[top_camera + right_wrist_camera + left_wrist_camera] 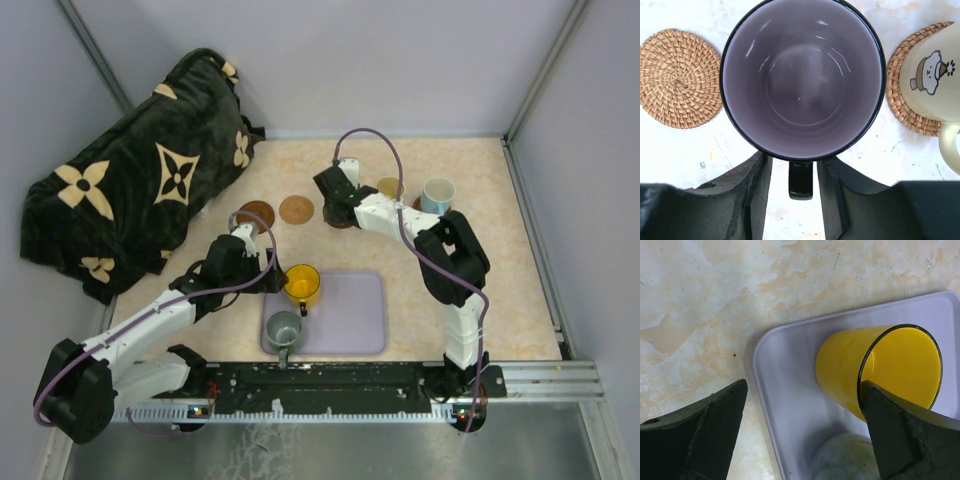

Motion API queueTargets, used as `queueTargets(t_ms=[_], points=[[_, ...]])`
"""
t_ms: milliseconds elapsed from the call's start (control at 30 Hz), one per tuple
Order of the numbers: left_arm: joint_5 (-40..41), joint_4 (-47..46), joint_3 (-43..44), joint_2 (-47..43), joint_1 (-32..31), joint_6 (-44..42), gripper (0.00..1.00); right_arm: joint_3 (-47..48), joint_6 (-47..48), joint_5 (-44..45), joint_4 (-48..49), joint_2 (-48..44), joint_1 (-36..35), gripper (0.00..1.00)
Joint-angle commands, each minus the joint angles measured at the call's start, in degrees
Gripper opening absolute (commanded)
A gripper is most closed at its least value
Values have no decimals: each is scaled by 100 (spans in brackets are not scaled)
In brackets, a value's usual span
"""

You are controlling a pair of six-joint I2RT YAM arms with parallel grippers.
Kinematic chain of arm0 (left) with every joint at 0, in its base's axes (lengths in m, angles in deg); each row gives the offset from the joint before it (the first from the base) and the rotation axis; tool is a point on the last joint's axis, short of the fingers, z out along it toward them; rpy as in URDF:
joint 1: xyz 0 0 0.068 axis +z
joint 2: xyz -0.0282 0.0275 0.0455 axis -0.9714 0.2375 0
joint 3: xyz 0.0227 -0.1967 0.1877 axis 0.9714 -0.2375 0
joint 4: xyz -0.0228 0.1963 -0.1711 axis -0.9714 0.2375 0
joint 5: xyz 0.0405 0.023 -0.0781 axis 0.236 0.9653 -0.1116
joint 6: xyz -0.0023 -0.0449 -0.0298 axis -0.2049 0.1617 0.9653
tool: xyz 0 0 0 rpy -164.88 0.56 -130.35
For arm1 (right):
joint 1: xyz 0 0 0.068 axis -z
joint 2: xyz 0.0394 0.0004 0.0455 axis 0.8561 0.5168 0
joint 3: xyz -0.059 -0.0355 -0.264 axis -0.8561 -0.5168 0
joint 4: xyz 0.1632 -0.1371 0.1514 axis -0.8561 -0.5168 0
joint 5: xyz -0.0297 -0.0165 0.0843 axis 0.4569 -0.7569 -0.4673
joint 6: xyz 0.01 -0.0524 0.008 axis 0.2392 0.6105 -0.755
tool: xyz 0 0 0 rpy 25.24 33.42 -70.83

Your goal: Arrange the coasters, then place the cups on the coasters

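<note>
In the right wrist view I look straight down into the mauve-grey cup [802,75]; what lies under it is hidden. Its black handle [801,180] sits between the fingers of my right gripper [794,162], open, with a gap on each side. A tan woven coaster [680,78] lies bare to its left. To the right, the cream cup [935,75] stands on another coaster [902,107]. My left gripper [804,390] is wide open at the yellow cup [875,370] on the lavender tray [785,390], one finger at the rim, the other over the table. The grey-green cup [855,460] is just below.
Seen from above, a dark brown coaster [257,214] and a tan coaster [297,209] lie bare mid-table. A white and blue cup [437,195] stands at the back right. A black flowered blanket [140,190] fills the back left corner. Walls enclose the table.
</note>
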Motion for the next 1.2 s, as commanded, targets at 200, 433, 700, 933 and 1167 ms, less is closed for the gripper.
queueTargets(t_ms=[200,433,700,933,1167], points=[[48,20,8,-3,-36,-5,100,273,37,184,156,-3,-43,51],[14,24,14,-55,-37,4,100,104,77,337,194,-359,-99,59],[-16,33,14,-442,-36,-116,100,-621,138,449,427,-1476,-198,59],[-333,57,9,-856,-78,-160,100,-1438,189,521,461,-2656,-369,59],[-543,171,127,-992,-577,-254,100,-2191,155,610,453,-3529,-500,59]])
